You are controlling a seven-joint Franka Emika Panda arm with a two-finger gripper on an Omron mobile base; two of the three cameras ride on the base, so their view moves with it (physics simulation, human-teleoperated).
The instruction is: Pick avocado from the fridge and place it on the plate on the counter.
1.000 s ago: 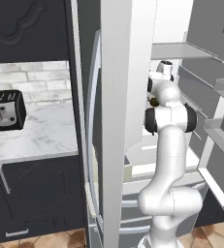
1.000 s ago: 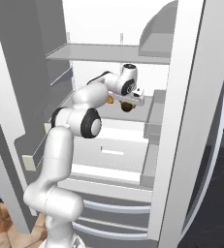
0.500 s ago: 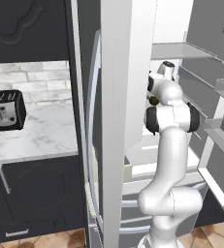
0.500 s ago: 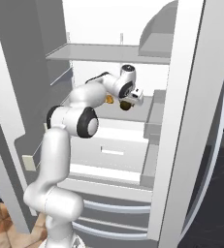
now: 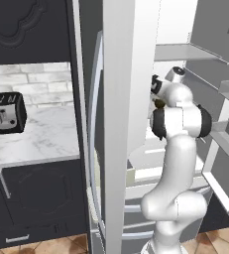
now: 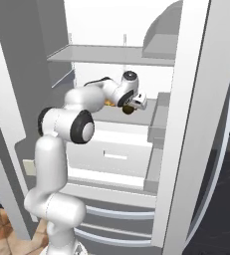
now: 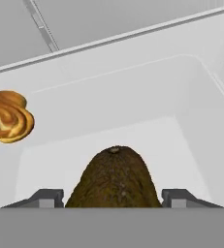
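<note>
A: Avocado (image 7: 114, 179) status?

B: It is seen between the two finger tips in the hand view, one dark tip on each side at its base. It sits inside the fridge (image 6: 206, 124), over a white shelf floor. In the right base view it (image 6: 128, 109) is a dark lump at the tool (image 6: 132, 106), just above the shelf surface.

A: Tool state?

B: Judged as clenched on the avocado: the tips flank it closely in the hand view. Actual pad contact is hidden by the fruit's bulk, so the grip is inferred rather than confirmed.

A: How should the step be done?

B: Extraction is judged to be the step in hand. The fruit should be drawn straight out along the shelf, kept low enough to pass under the shelf above and clear of the open door edge. The clamp should be kept firm; a rounded skin can slip if the wrist is swung fast. The bun should be left undisturbed.

A: Bun?

B: A golden swirled pastry (image 7: 7, 118) is shown at the left of the hand view, well apart from the avocado. In the right base view it (image 6: 108, 102) is a small orange patch mostly hidden behind the wrist.

A: Anything else split between views?

B: The counter (image 5: 31, 144) and a black toaster (image 5: 7, 113) are given by the left base view, left of the fridge door. The plate cannot be made out there. In that view the tool (image 5: 158, 99) is largely masked by the door edge and the arm.
</note>
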